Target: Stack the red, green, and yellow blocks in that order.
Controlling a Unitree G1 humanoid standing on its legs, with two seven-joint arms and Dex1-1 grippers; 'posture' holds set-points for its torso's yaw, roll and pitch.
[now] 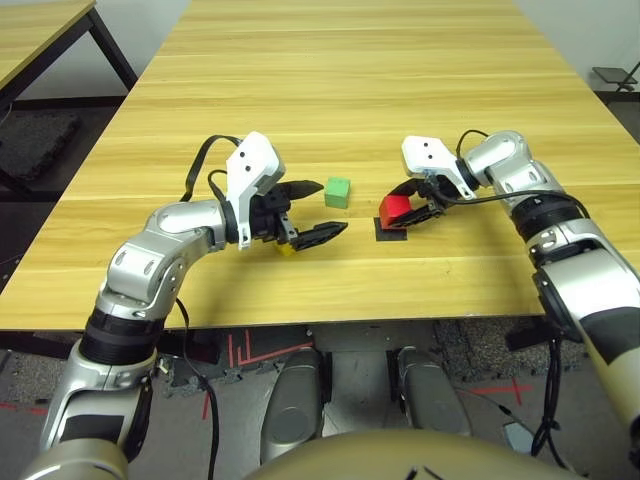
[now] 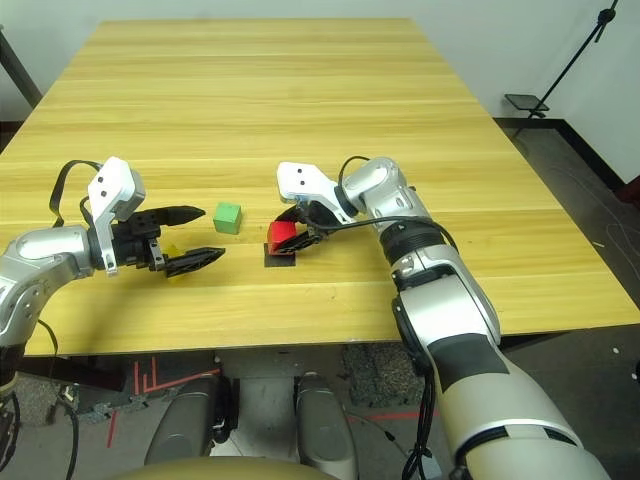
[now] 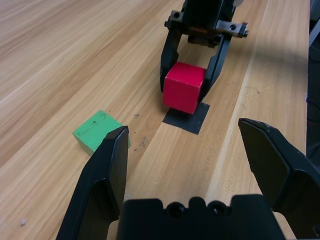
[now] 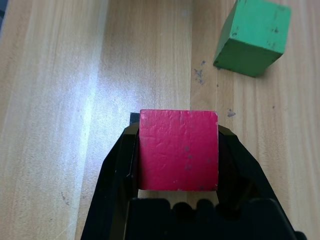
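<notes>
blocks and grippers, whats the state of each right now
red block: gripped between the right gripper's fingers, over the black square patch
green block: loose on the table, untouched
yellow block: on the table, mostly hidden under the left gripper
left gripper: open, holding nothing
right gripper: shut on the red block

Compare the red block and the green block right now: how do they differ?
The red block is clamped between the right gripper's fingers; the green block lies free on the table. The red block is above the black patch; the green block is on bare wood beside it. Both are plain cubes that look the same size.
</notes>
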